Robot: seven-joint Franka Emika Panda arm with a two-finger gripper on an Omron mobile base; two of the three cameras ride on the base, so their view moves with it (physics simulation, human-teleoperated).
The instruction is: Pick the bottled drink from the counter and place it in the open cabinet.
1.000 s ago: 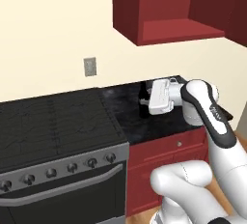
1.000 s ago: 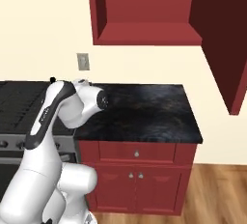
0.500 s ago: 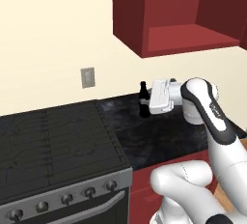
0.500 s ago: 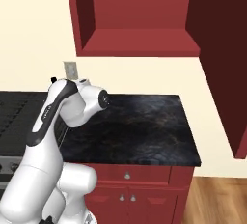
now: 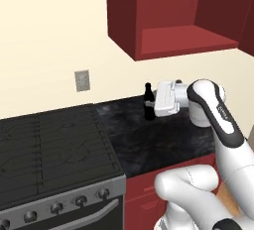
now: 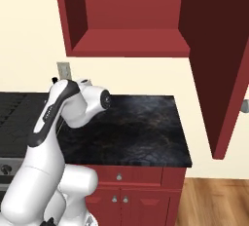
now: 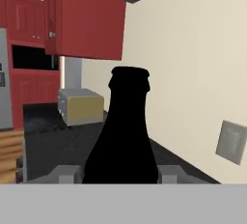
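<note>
The bottled drink (image 5: 148,102), small and nearly black, stands upright between the fingers of my gripper (image 5: 151,107), which is shut on its body. It is held in the air, well out from the wall. In the hand view the bottle (image 7: 128,136) rises dark and close, with a grey fingertip (image 7: 65,174) on each side of its base. The open cabinet (image 5: 183,40) hangs above and to the right of the bottle, its red shelf floor (image 6: 131,42) bare. In the right base view my white arm covers the hand above the counter (image 6: 141,132).
A black stove (image 5: 49,144) adjoins the counter on the left. A wall outlet (image 5: 82,80) sits left of the bottle. The cabinet's open door (image 6: 219,64) juts out at the right. A toaster (image 7: 81,106) stands further along in the hand view.
Both base views have shifted with the camera, and the open cabinet now looms larger and nearer. The gripper stays shut on the bottle, which has stayed in the hand.
</note>
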